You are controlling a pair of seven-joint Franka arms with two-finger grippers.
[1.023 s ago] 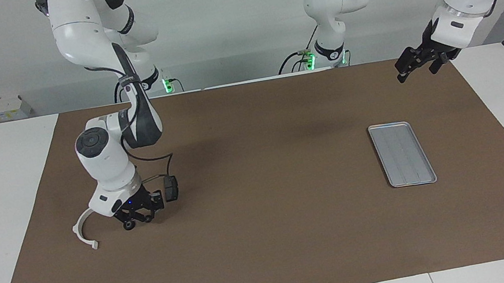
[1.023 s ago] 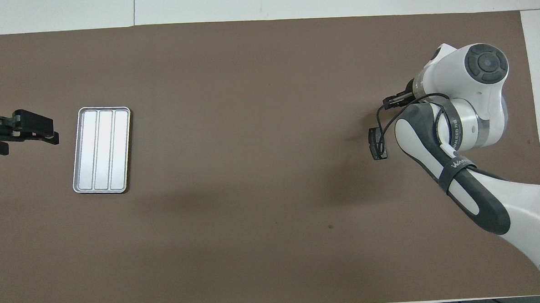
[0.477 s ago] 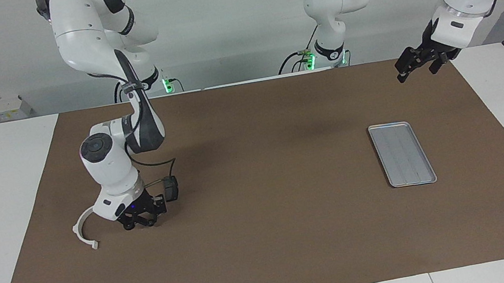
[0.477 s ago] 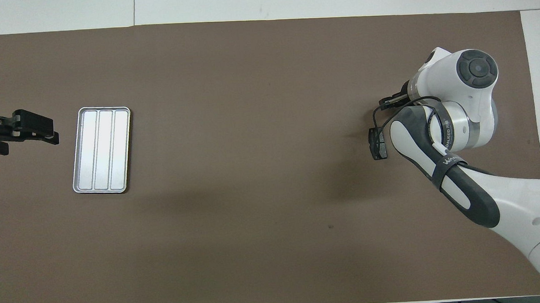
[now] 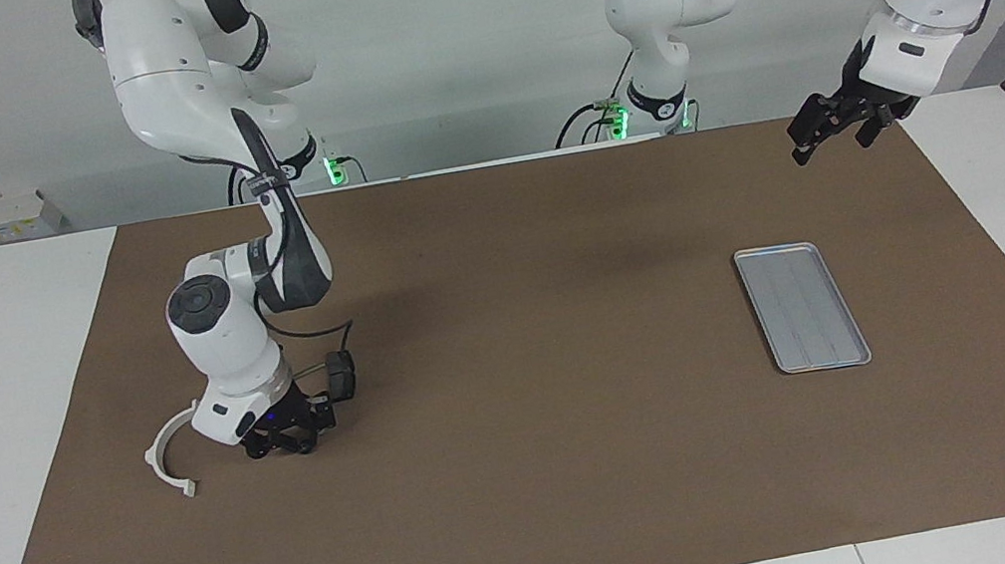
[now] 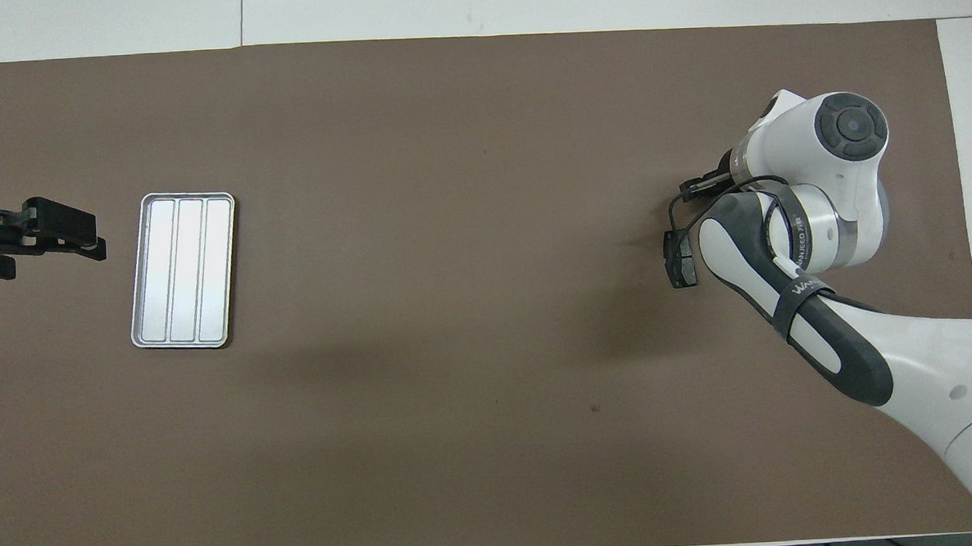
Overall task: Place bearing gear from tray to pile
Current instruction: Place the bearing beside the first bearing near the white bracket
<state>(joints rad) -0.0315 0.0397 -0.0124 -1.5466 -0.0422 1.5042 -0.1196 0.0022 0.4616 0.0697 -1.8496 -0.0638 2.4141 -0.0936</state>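
Observation:
My right gripper (image 5: 281,445) is down at the mat, shut on a small dark round part, the bearing gear (image 5: 279,450). It sits between the pile's white half-ring bracket (image 5: 163,458) and a dark grey brake pad (image 5: 340,373), which also shows beside the arm from overhead (image 6: 681,259). In the overhead view the right arm hides the gripper, the gear and the bracket. The silver ridged tray (image 5: 801,305) (image 6: 182,270) lies bare toward the left arm's end. My left gripper (image 5: 832,144) (image 6: 91,241) waits open in the air over the mat's end, beside the tray.
A brown mat (image 5: 553,476) covers most of the white table (image 5: 0,422). The right arm's bent forearm (image 6: 798,292) hangs over the pile's end of the mat.
The right gripper has sunk lower toward the mat beside the bracket, and its wrist has swung slightly. The left arm and the tray have not moved.

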